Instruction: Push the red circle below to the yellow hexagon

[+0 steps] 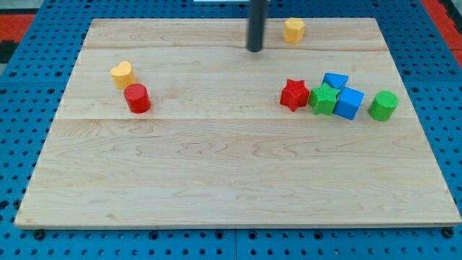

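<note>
The red circle (136,98) is a short cylinder at the view's left, touching the lower right of a yellow heart (123,73). The yellow hexagon (293,29) sits near the view's top, right of centre. My tip (255,50) is at the view's top centre, just left of and slightly below the yellow hexagon, and far to the right of the red circle. It touches no block.
A cluster sits at the view's right: a red star (294,94), a green star (324,98), two blue blocks (335,80) (350,103) and a green cylinder (383,105). The wooden board (231,180) lies on a blue pegboard.
</note>
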{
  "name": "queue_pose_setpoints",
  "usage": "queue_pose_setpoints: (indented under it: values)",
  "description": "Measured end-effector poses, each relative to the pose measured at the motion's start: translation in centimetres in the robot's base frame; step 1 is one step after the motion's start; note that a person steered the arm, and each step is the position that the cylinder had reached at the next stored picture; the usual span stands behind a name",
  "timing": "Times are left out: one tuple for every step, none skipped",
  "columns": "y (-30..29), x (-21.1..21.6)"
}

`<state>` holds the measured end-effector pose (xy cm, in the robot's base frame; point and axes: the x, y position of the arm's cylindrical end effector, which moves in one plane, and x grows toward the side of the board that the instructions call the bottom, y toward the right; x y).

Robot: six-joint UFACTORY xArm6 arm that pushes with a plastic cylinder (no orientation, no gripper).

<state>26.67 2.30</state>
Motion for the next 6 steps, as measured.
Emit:
queue_pose_setpoints:
  values:
    - [7.7,-3.9]
    - [12.9,-3.4]
    - [6.5,-1.0]
    - [3.1,6.7]
    - [-1.5,16.5]
    - [-9.6,19.4]
